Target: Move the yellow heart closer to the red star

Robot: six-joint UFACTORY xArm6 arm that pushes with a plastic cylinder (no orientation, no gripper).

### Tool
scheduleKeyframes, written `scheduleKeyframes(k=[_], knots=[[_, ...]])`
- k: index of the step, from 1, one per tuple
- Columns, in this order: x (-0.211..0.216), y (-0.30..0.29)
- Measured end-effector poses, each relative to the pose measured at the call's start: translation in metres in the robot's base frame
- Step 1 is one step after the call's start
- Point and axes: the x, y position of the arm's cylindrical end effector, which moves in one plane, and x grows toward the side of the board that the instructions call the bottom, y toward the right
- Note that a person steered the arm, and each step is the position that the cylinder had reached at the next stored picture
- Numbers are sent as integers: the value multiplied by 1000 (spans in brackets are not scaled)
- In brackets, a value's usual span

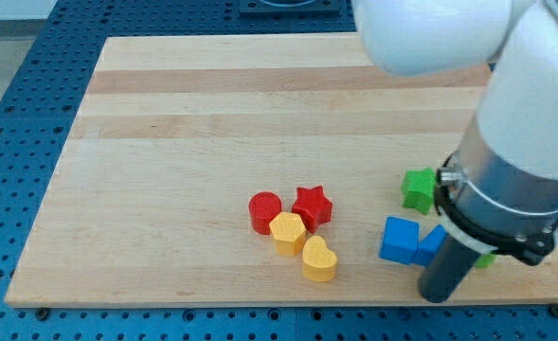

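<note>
The yellow heart [319, 260] lies near the board's bottom edge, just below and slightly right of the red star [312, 206]. A yellow hexagon-like block [287, 233] sits between them, touching the star's lower left side and the heart's upper left. My tip [439, 296] is at the view's bottom right, about a hand's width right of the yellow heart, just below the blue blocks.
A red cylinder [264, 211] stands left of the star. A blue cube [400, 240] and a second blue block [433, 244] lie right of the heart. A green star-like block [418, 188] is above them; another green piece [486, 258] peeks from behind the arm.
</note>
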Motion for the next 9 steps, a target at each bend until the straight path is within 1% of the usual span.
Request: scheduleKeyframes(k=[2, 3, 7, 8, 9], knots=[[-1, -57], [0, -96], [0, -109], [-12, -109], [-15, -109]])
